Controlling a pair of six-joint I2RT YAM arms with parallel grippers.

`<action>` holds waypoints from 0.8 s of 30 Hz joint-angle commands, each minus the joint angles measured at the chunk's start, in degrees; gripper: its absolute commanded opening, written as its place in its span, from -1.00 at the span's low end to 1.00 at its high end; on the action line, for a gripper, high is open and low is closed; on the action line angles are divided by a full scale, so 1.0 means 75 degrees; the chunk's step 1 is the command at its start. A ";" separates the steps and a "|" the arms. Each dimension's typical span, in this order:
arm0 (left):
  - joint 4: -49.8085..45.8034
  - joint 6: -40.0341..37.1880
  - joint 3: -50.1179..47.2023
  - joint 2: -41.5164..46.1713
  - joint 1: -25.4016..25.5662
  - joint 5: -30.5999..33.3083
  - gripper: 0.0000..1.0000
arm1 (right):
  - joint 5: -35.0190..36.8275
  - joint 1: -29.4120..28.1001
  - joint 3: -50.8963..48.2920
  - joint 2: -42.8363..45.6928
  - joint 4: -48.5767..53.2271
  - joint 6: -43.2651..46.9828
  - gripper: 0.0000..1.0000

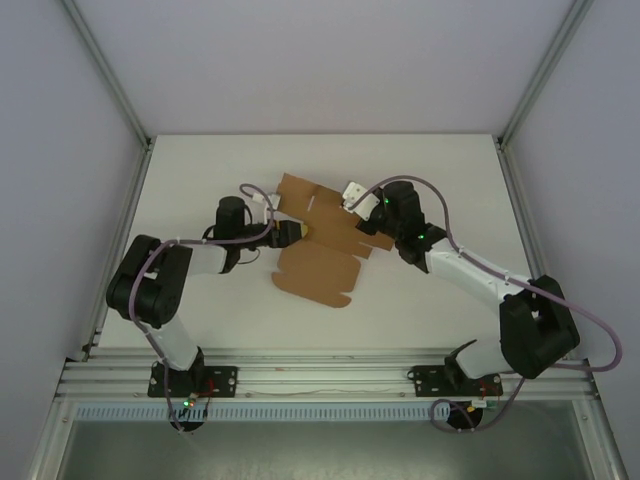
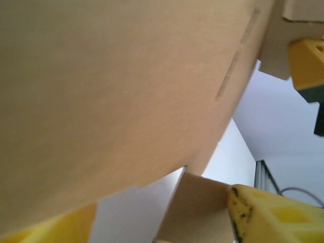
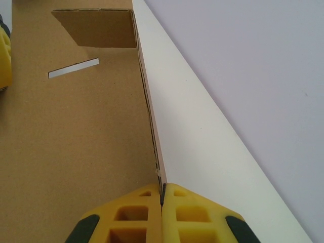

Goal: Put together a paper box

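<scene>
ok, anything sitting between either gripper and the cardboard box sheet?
Nothing visible. The right gripper has its jaws shut on an edge of the paper box. The left gripper is at the sheet's left side, jaws apart, with cardboard directly over them.

Plain brown paper box [image 1: 315, 265], yellow fingers [image 3: 136, 215] with black trim, white table [image 1: 200, 170], pale grey walls [image 1: 60, 150]

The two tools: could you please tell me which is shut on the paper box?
The right tool: its yellow fingers meet on a thin edge of the paper box, while the left tool has fingers wide apart.
</scene>
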State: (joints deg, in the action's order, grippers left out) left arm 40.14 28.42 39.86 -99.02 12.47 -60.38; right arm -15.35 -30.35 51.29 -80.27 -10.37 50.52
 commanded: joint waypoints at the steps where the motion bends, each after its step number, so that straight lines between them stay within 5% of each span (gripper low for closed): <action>1: 0.1052 0.0087 0.0195 -0.0209 0.0170 -0.0614 0.10 | -0.0448 -0.0101 0.0069 0.0051 -0.0382 -0.0291 -1.00; 6: 0.2254 0.0763 0.0090 -0.0550 0.0230 -0.0950 -0.13 | -0.0707 -0.0045 0.0170 0.0064 -0.0409 -0.0437 -1.00; 9: 0.2500 0.1055 0.0128 -0.0671 0.0237 -0.0899 -0.47 | -0.0730 -0.0034 0.0182 0.0090 -0.0520 -0.0506 -1.00; 13: 0.0767 0.0743 0.0480 -0.0591 0.0238 -0.0034 -0.81 | -0.0866 -0.0035 0.0180 0.0193 -0.0436 -0.0325 -1.00; 18: -0.1499 0.0605 0.1072 -0.0415 0.0342 0.1603 -0.94 | -0.1152 -0.0179 0.0225 0.0474 0.0634 0.0153 -1.00; 24: -0.1911 0.2411 0.1498 -0.0766 0.0343 0.1952 -1.00 | -0.0049 -0.0875 -0.0146 0.0494 0.1383 0.0644 -1.00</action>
State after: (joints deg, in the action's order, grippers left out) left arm 29.71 39.20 48.42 -103.66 14.55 -49.28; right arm -17.52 -33.98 51.31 -77.49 -3.55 53.34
